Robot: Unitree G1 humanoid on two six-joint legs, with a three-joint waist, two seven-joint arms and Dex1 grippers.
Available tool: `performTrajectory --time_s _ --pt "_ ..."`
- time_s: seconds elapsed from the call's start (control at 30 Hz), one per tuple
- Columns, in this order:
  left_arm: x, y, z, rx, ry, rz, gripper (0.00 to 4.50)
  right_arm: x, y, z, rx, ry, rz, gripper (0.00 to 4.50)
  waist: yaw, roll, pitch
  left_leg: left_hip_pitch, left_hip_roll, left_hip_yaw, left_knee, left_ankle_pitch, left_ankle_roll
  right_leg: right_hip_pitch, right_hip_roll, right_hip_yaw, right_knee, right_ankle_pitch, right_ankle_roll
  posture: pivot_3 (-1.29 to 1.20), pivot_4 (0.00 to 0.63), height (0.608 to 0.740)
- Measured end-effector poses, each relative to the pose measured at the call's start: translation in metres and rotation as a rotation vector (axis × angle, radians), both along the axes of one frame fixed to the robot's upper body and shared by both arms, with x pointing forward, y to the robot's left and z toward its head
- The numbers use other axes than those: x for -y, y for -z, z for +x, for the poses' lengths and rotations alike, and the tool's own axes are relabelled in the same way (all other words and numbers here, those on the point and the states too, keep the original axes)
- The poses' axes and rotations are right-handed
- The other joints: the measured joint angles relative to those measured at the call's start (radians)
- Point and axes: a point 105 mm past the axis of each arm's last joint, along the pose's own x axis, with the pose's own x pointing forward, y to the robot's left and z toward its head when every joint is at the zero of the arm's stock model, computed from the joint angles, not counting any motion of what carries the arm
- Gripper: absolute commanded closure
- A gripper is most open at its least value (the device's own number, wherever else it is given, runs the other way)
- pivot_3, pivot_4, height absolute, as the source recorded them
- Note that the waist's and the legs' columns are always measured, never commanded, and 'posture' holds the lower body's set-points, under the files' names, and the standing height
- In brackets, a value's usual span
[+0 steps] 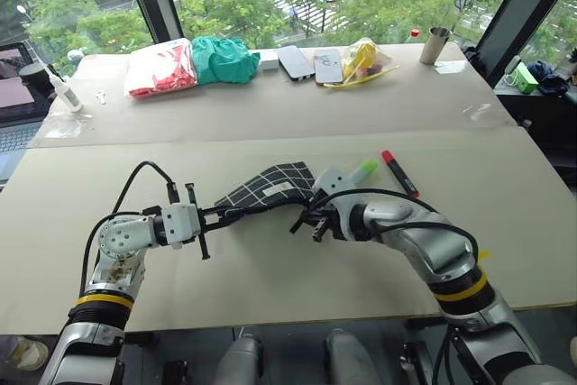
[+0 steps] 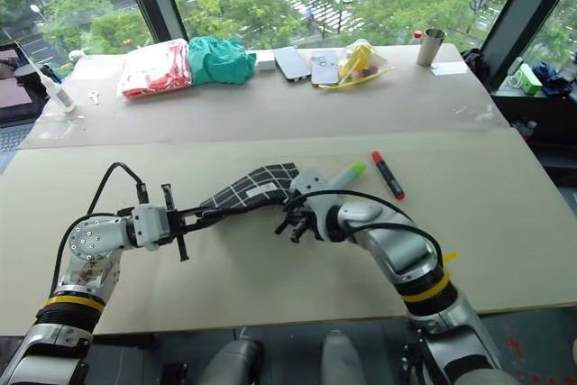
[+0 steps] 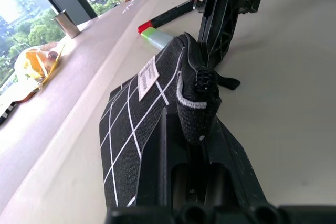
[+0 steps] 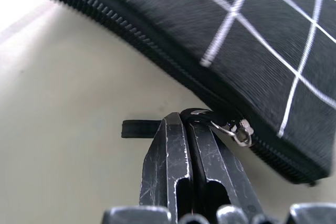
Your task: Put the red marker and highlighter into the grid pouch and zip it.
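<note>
Two grippers brace the grid pouch [image 1: 270, 187] for opening: the left gripper [image 3: 195, 129] is clenched on its end fabric as an anchor, and the right gripper [image 4: 185, 129] pinches the zipper pull tab [image 4: 139, 128]. Beyond, the highlighter [image 1: 362, 171] and the red marker [image 1: 398, 173] lie on the table [image 1: 270, 286], not yet inserted.

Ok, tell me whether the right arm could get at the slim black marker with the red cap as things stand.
Probably not yet: the path to the red marker looks free, but the right gripper is shut on the zipper pull tab of the black grid pouch.
</note>
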Motion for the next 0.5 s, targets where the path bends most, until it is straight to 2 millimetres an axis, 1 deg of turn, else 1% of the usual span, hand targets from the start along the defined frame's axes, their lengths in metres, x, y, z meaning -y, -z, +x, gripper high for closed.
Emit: performTrajectory --time_s 0.13,0.27,0.37,0.43,0.5 --pt "0.0 0.0 0.0 0.0 -0.002 -0.001 4.5 0.002 -0.007 0.007 0.029 -0.012 -0.005 4.44 -0.001 0.0 0.0 0.0 0.0 0.0 0.0 0.0 0.0 0.0 0.0 0.0 0.0 0.0 0.0 0.0 0.15 0.74" --pt "-0.001 0.002 -0.002 -0.008 -0.002 0.001 4.5 0.016 -0.015 0.016 0.046 -0.008 -0.013 4.44 0.001 0.0 0.0 0.0 0.0 0.0 0.0 0.0 0.0 0.0 0.0 0.0 -0.001 0.0 0.0 0.0 0.15 0.74" --pt "-0.001 0.004 -0.003 -0.014 0.001 0.005 4.5 0.025 -0.016 0.009 0.018 -0.057 -0.011 4.44 0.0 0.0 0.0 0.0 0.0 0.0 0.0 0.0 0.0 0.0 0.0 0.0 -0.001 0.0 0.0 0.0 0.15 0.74" --pt "-0.001 0.005 -0.003 -0.017 0.008 0.011 4.5 0.027 -0.011 0.0 -0.007 -0.113 -0.018 4.44 -0.001 0.0 0.0 0.0 0.0 0.0 0.0 0.0 0.0 0.0 0.0 0.0 -0.001 0.0 0.0 0.0 0.15 0.74" --pt "-0.001 0.005 -0.004 -0.019 0.014 0.015 4.5 0.025 -0.003 -0.006 -0.028 -0.153 -0.032 4.44 -0.002 0.0 0.0 0.0 0.0 0.0 0.0 0.0 0.0 0.0 0.0 0.0 -0.001 0.0 0.0 0.0 0.15 0.74"
